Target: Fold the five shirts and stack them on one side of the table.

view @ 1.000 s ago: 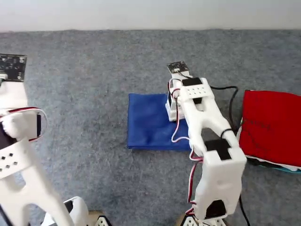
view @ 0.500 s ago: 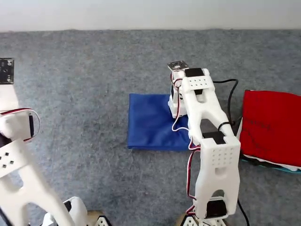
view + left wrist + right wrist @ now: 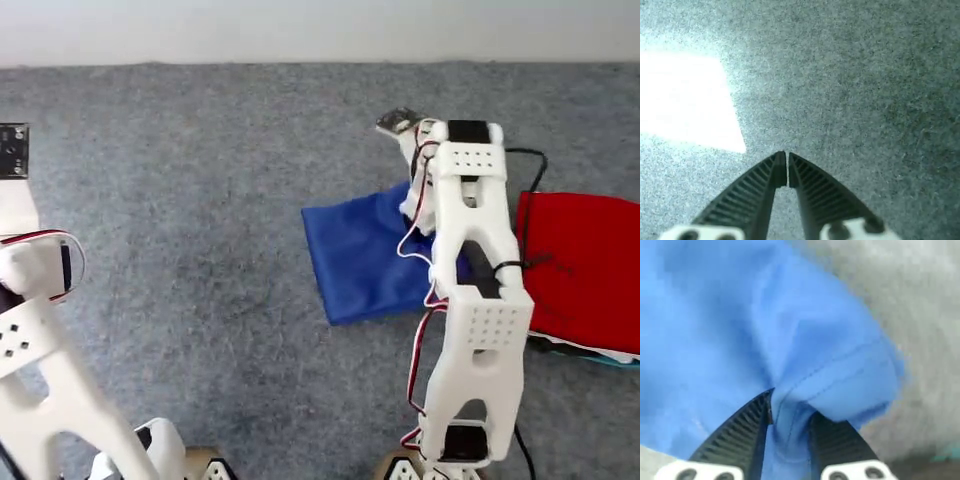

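Note:
A folded blue shirt (image 3: 365, 255) lies on the grey table, skewed, with its right edge lifted beside a folded red shirt (image 3: 580, 265) that tops a stack at the table's right side. My right gripper (image 3: 425, 215) is shut on the blue shirt's right edge; in the right wrist view the blue shirt's cloth (image 3: 805, 345) bunches between the dark fingers (image 3: 745, 432). My left gripper (image 3: 787, 170) hangs shut and empty over bare grey carpet; its white arm (image 3: 40, 330) stands at the far left.
Under the red shirt, edges of other folded shirts (image 3: 585, 350) stick out at the stack's near side. The table's grey surface (image 3: 200, 200) lies bare between the two arms. A bright patch of light (image 3: 685, 102) falls on the carpet below the left gripper.
My right arm has swung right toward the red stack, dragging the blue shirt with it; the shirt has shifted right and turned askew. The left arm has barely moved.

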Controlling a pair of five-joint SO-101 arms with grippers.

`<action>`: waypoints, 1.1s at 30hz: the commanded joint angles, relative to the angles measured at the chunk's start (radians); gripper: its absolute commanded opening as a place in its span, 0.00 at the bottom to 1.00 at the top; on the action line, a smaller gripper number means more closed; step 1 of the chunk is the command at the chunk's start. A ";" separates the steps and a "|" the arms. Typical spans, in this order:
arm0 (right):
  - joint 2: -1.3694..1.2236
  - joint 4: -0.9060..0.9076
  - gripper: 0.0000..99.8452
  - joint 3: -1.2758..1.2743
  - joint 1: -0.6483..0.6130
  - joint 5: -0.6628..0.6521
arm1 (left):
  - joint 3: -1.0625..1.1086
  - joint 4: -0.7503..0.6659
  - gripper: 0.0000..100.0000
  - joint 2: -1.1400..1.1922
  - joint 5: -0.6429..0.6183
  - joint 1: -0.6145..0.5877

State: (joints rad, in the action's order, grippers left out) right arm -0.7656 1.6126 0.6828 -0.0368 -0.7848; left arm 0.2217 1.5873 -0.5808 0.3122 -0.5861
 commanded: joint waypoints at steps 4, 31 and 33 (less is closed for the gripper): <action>-0.058 -0.042 0.01 0.184 -0.036 -0.408 | -0.007 -0.006 0.01 -0.021 0.008 0.000; -0.168 0.136 0.29 0.727 -0.116 0.466 | -0.007 -0.012 0.01 -0.021 0.008 0.000; -0.170 0.185 0.29 0.749 -0.134 0.617 | -0.007 -0.012 0.01 -0.021 0.008 0.000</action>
State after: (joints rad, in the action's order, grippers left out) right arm -0.9574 1.7292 1.3732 -0.1442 -0.3813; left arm 0.2217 1.5873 -0.5808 0.3122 -0.5877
